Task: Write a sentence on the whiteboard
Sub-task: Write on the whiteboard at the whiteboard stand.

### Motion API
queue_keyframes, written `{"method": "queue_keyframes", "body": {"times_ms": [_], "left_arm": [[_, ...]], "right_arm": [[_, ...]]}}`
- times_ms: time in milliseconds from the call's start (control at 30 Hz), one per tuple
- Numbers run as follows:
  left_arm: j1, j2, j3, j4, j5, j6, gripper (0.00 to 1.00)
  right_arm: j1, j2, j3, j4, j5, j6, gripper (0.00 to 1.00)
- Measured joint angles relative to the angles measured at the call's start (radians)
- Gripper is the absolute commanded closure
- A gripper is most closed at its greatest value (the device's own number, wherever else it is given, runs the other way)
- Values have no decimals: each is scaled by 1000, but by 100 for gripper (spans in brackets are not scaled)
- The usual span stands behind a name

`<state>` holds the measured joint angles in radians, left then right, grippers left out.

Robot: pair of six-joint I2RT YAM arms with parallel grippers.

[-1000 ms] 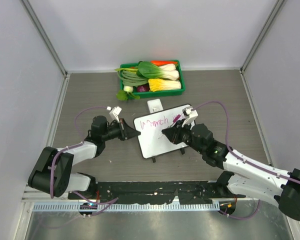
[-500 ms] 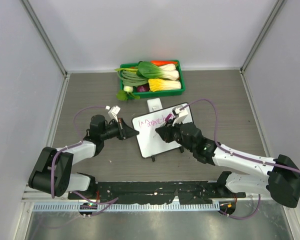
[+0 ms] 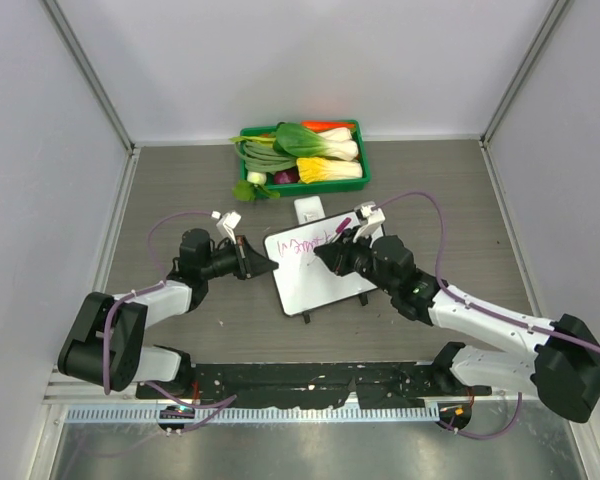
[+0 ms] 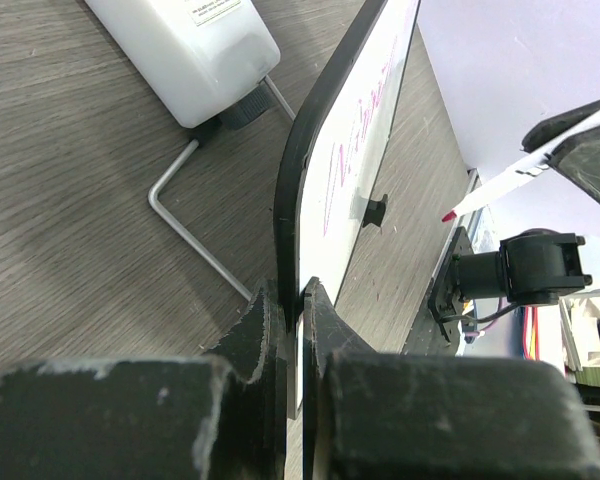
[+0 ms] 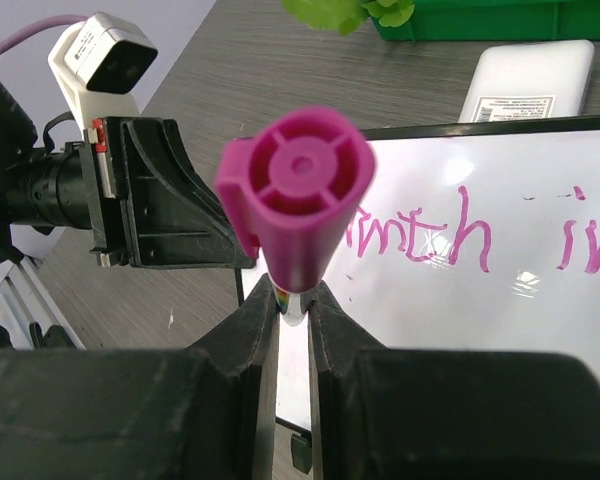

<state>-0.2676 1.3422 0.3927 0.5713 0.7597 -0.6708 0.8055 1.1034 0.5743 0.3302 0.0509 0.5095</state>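
White and glossy, the whiteboard (image 3: 320, 285) lies in the middle of the tabletop (image 3: 180, 190), between the two arms. The pink sentence (image 3: 302, 247) is begun along its far edge. The board looks thin, stiff and light, with a slick face, so I judge it would skate or pivot under the push of a pen unless pinned. The dark rim is the place to take it, on an edge clear of the writing, because fresh ink would likely smear under a finger. That is where the left tool (image 4: 290, 300) has it, jaws drawn narrow and pinching the board's left edge.

The right tool (image 5: 292, 305) is closed on a magenta marker (image 5: 298, 190), gripping the barrel with the blunt rear end toward its wrist camera. The barrel is smooth plastic and could slip or twist if pressed hard. From the left wrist view the tip seems lifted just off the board, though I cannot be sure.

Just beyond the board's far edge sits a small white box (image 3: 310, 210), close enough to catch the right tool on a long stroke. A bent metal wire (image 4: 180, 215) lies beside it. Farther back, a green tray (image 5: 480, 25) of vegetables stands well apart and should not interfere.
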Motion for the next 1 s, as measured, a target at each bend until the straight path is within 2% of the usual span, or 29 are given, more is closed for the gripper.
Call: {"method": "queue_keyframes", "body": {"times_ms": [300, 533, 1000], "left_arm": [[1, 3, 1, 0, 3, 1, 100], [3, 11, 5, 2, 12, 1, 100], [6, 20, 10, 5, 24, 1, 100]], "right_arm": [[116, -12, 16, -25, 121, -74, 99], [136, 39, 21, 6, 216, -109, 99], [175, 166, 22, 103, 252, -115, 99]]}}
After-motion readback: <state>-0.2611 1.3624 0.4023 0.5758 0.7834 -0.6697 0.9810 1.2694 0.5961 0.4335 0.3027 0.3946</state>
